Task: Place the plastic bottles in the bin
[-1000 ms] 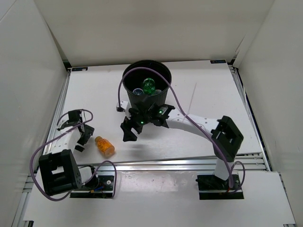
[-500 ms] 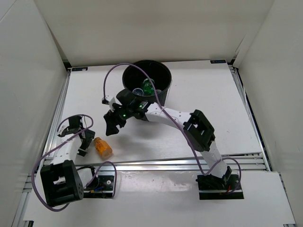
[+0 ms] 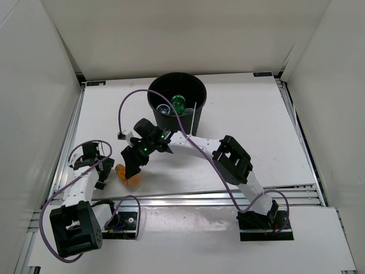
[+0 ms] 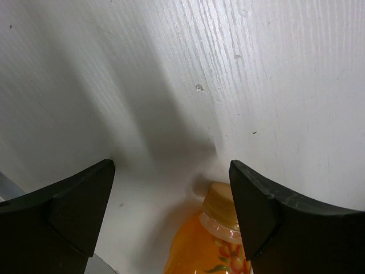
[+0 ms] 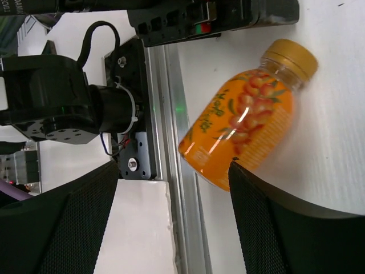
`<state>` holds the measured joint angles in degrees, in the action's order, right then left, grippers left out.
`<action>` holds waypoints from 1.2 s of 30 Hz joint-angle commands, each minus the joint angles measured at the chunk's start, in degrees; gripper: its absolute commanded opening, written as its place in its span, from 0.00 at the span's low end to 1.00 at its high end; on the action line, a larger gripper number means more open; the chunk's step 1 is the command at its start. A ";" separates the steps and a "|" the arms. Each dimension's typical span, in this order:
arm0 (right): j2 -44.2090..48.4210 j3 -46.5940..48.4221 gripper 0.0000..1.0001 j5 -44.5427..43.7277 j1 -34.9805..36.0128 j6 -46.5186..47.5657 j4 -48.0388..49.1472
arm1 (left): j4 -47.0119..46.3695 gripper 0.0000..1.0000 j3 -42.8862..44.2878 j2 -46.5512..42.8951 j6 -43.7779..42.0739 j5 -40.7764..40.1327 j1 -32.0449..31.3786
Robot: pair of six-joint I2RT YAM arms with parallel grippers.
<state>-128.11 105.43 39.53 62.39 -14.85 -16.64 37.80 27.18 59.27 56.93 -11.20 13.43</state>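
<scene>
The short orange bottle lies on its side near the table's front left. My right gripper hangs over it with jaws open, partly hiding it. In the right wrist view the bottle lies just beyond the open fingers of the right gripper. My left gripper is open just left of the bottle. In the left wrist view the bottle's cap end lies between the fingers of the left gripper, close to the right one. The black bin holds the green bottle and a clear bottle.
An aluminium rail runs along the table's front edge, close in front of the orange bottle. The left arm's base shows beyond the rail. White walls enclose the table on three sides. Purple cables loop over both arms.
My right arm has swung left and forward from beside the bin to over the orange bottle. My left gripper has drawn slightly nearer the front edge. The bottle has stayed put.
</scene>
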 commanded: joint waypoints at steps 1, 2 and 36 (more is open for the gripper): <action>-0.65 0.74 0.82 2.13 -0.16 -0.27 0.56 | 2.37 0.93 -3.36 0.94 1.26 2.76 0.10; -0.65 0.74 0.82 2.13 -0.77 0.26 0.56 | 2.36 0.93 -3.36 0.94 1.26 3.29 0.10; -12.25 11.29 0.86 -11.84 -3.24 4.39 1.26 | 18.45 0.96 12.37 -3.89 -3.23 -9.71 -0.42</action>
<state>-139.41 114.21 28.14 58.61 -11.53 -17.50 55.46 38.48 55.77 52.60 -17.87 13.28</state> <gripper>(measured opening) 0.856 0.962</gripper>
